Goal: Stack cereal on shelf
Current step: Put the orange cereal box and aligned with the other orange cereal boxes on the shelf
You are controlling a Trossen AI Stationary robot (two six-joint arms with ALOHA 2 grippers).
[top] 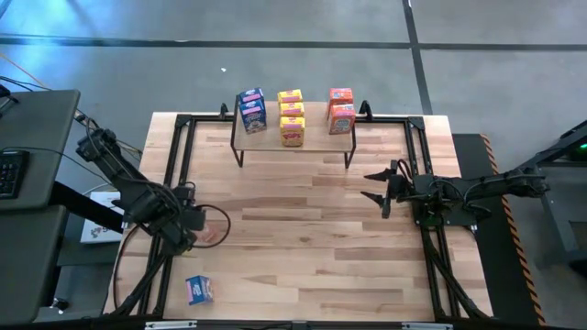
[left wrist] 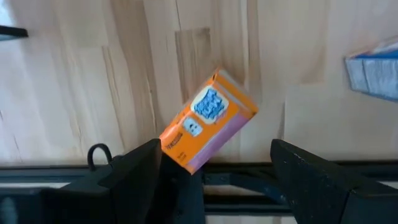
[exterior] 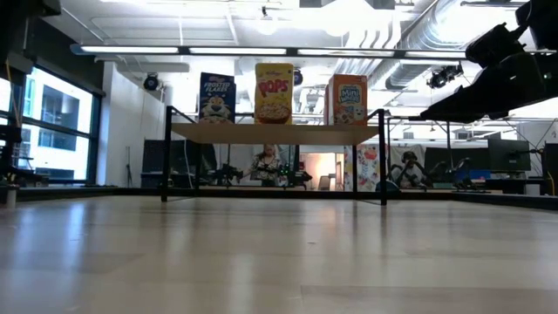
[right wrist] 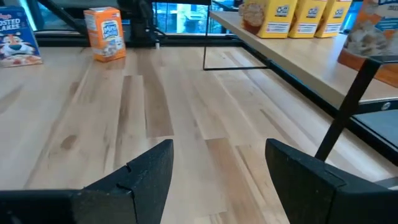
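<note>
Cereal [left wrist: 208, 119] — below open left tool [left wrist: 211, 171].

A robotics lab in an open industrial hall: exposed ducts [exterior: 453, 35] and strip lights [exterior: 261, 51] run under a white ceiling, more arm rigs [exterior: 279, 174] stand behind the wooden counter [top: 303, 247], and a keyboard [top: 9, 174] sits on a dark side desk.

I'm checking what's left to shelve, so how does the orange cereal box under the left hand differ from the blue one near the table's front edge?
The orange cereal box lies right below the open left hand, between its fingers; the blue cereal box sits apart, nearer the table's front edge, with no hand over it. The orange box shows blue print on its face; the blue one shows white lettering and a tiger. Both are small boxes on the table, not on the shelf.
</note>
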